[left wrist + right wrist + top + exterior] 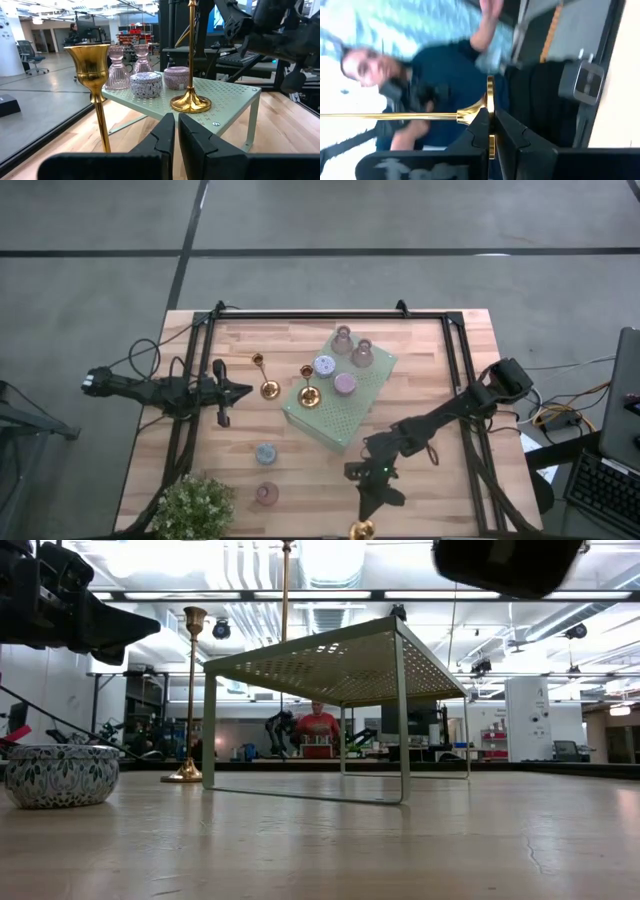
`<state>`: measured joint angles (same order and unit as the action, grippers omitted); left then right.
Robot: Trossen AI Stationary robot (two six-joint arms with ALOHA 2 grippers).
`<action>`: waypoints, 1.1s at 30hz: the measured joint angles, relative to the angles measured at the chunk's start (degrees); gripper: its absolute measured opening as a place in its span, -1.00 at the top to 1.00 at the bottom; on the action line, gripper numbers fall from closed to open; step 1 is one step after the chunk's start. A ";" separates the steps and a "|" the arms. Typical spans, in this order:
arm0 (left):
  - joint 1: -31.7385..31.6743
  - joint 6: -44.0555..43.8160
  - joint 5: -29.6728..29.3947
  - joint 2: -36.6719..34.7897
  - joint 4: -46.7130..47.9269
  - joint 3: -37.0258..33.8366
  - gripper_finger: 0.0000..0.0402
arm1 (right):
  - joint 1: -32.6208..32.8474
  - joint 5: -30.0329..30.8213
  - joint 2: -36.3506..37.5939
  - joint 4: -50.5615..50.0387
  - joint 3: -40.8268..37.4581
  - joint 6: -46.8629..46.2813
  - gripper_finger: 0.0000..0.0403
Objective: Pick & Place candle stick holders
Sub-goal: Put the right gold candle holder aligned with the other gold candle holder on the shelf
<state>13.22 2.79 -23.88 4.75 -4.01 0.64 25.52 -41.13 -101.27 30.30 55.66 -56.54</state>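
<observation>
My right gripper [366,518] is over the table's near edge, shut on a slim gold candlestick [362,530]. My left gripper [236,392] is shut and empty, at the table's left, pointing at a gold candlestick [266,386] that stands on its base on the table; it also shows in the left wrist view [95,75]. A pale-green dotted shelf [352,420] carries another gold candlestick [309,394], two pink glass holders [343,338], a patterned lilac holder [324,366] and a pink holder [345,384]. A pale blue holder [265,453] and a pink holder [267,493] sit on the table. My right gripper pinches the rim of the candlestick's round flared base [490,100] between its two fingers. The base stands edge-on between the fingers and the stem [395,116] runs out crosswise to them. The candlestick is clear of the table.
A leafy green plant [195,505] stands at the near left corner. A black frame [330,315] runs along the table's far and side edges. A person [435,85] shows beyond the table in the right wrist view. Bare wood lies between the shelf and the near edge.
</observation>
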 joint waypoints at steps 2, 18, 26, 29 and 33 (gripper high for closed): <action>-0.01 -0.02 0.00 0.00 0.00 0.00 0.86 | 0.02 4.54 0.02 4.02 -1.54 -1.72 0.96; 0.08 -12.42 1.33 0.01 -3.91 0.02 0.86 | -1.22 16.30 0.00 12.68 -5.91 -1.98 0.96; 0.92 -17.96 15.81 2.43 -16.83 -0.02 0.86 | -1.99 22.09 0.00 13.74 -7.15 -2.16 0.96; 2.87 -11.12 21.79 5.87 -29.62 -0.02 0.86 | -2.26 22.78 0.00 14.17 -7.15 -2.67 0.96; 6.63 -4.72 23.18 12.52 -40.05 0.42 0.85 | -2.99 22.67 0.00 14.27 -7.15 -4.08 0.96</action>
<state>19.85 -1.94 -0.70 17.27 -44.06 1.06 22.53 -18.47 -101.27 44.57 48.51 -60.62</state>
